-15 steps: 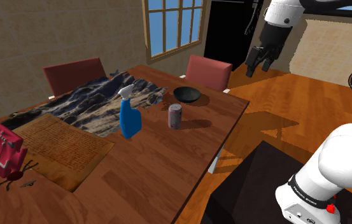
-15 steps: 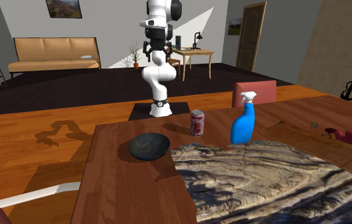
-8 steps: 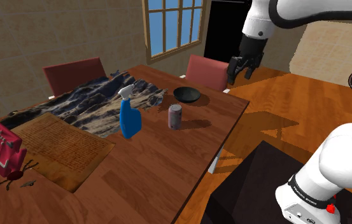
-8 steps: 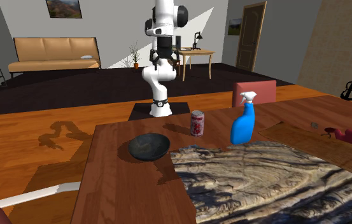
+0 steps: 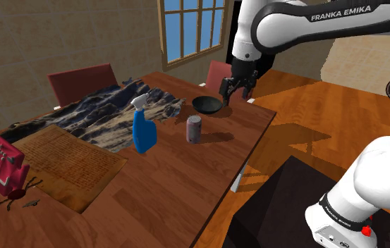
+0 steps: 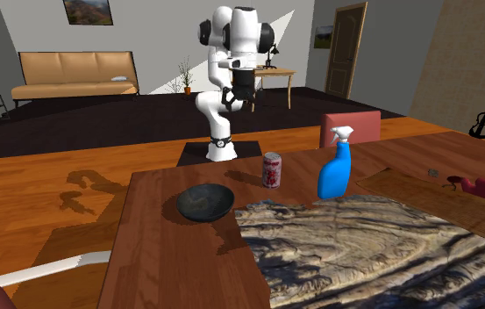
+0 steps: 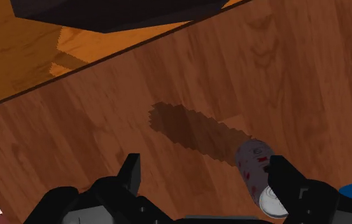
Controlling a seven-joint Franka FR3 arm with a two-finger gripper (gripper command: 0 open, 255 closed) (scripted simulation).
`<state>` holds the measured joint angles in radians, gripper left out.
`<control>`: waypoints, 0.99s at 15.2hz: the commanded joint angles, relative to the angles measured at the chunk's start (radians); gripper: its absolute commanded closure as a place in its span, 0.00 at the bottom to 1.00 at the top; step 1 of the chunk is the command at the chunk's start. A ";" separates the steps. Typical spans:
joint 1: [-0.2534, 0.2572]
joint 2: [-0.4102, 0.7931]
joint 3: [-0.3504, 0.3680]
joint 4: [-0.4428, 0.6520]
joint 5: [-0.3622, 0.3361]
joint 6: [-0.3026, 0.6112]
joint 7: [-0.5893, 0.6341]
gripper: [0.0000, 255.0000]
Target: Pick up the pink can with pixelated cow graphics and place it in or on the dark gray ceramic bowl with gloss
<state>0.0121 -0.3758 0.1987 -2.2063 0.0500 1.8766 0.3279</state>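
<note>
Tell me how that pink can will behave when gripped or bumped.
The can stands upright, taller than wide, so a high nudge would probably tip it. Its round side suggests it would then roll across the table. It looks rigid, so the open fingers likely won't crush it.

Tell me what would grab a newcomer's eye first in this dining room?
The big white arm arches over the wooden table, its black gripper open above the end where a pinkish can stands by a dark bowl. Next comes the bright blue spray bottle beside the can, near a mountain-patterned mat.
</note>
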 commanded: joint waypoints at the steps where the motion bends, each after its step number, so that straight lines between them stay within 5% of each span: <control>1: 0.003 0.067 0.020 0.028 -0.002 0.034 0.027 0.00; 12: 0.043 0.477 0.102 0.275 -0.083 0.156 0.188 0.00; 15: 0.045 0.491 0.102 0.262 -0.088 0.182 0.192 0.00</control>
<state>0.0557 0.1040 0.2997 -1.9472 -0.0339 2.0503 0.5166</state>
